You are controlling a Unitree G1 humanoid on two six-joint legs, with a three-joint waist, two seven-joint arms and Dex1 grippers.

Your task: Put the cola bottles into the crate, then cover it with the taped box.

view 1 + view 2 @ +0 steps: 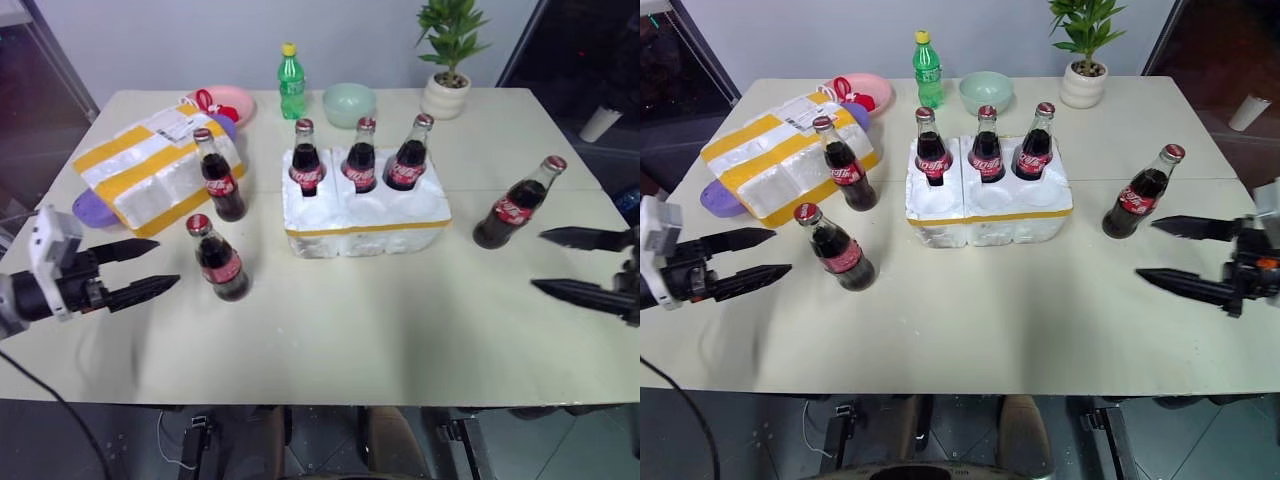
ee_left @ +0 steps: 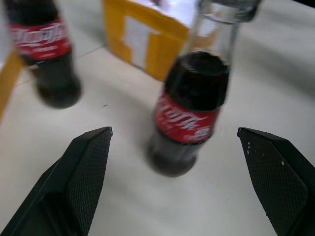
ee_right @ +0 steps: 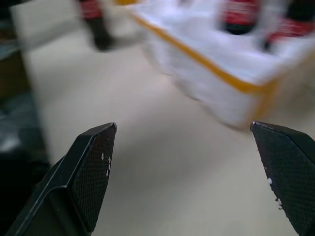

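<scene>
Roughly halfway through loading, by the look of it. Three cola bottles point(image 1: 360, 155) already standing in the far row of the crate point(image 1: 365, 222), near row of three wells still bare. Three more loose on the table point(image 1: 330, 340): one bottle at the right point(image 1: 517, 203) just past the right gripper, one bottle near-left point(image 1: 220, 260) of the crate, one bottle behind it point(image 1: 219, 176) standing right against the taped box point(image 1: 155, 170). So three to go, then the cover. Taped box still parked far-left, well apart from the crate, partly resting over something purple point(image 1: 92, 210).

Left gripper point(image 1: 135, 270) spread wide, holding nothing, pointed at the near-left bottle; in the left wrist view that bottle point(image 2: 189, 110) sits between the fingers point(image 2: 81, 177) but not touched yet. Right gripper point(image 1: 1185, 255) also wide open and empty, just near of the right-hand bottle.

Materials: bottles are smooth glass, dark liquid, red wrap labels, slim necks with metal caps. Probably slippery and top-heavy, so a grip on the fat lower body seems safer. Crate is white foam, grainy and crumbly-looking, rounded lobes on the sides, yellow tape band around the near side. Taped box same foam, bigger, wide glossy yellow bands plus a white paper label. Table is matte pale beige, flat. Gripper fingers are black, tapered, with a fine crosshatch texture on the inner faces.
</scene>
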